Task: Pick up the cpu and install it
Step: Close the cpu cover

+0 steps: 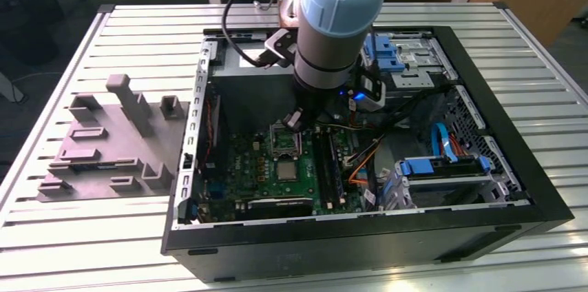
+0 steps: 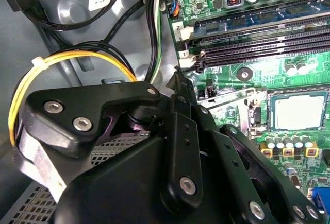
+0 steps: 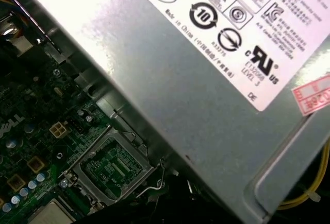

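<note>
The cpu (image 1: 288,170) is a small silver square lying flat on the green motherboard inside the open computer case. It also appears in the second wrist view as a pale square cpu (image 2: 299,112) and at the picture's edge in the first wrist view, cpu (image 3: 49,214). Beside it, the metal-rimmed socket frame (image 1: 285,142) (image 3: 111,167) stands swung open with green board visible through it. My gripper (image 1: 296,121) hangs just above that frame, close to the grey power-supply box (image 3: 206,80), apart from the cpu. Its black linkage (image 2: 180,147) holds nothing that I can see.
Dark memory slots (image 2: 268,44) run beside the socket. Yellow and black cables (image 2: 77,59) loop near the gripper. Blue drive brackets (image 1: 441,166) and orange cables fill the case's side on the exterior view's right. A grey fixture plate (image 1: 110,147) lies on the slatted table.
</note>
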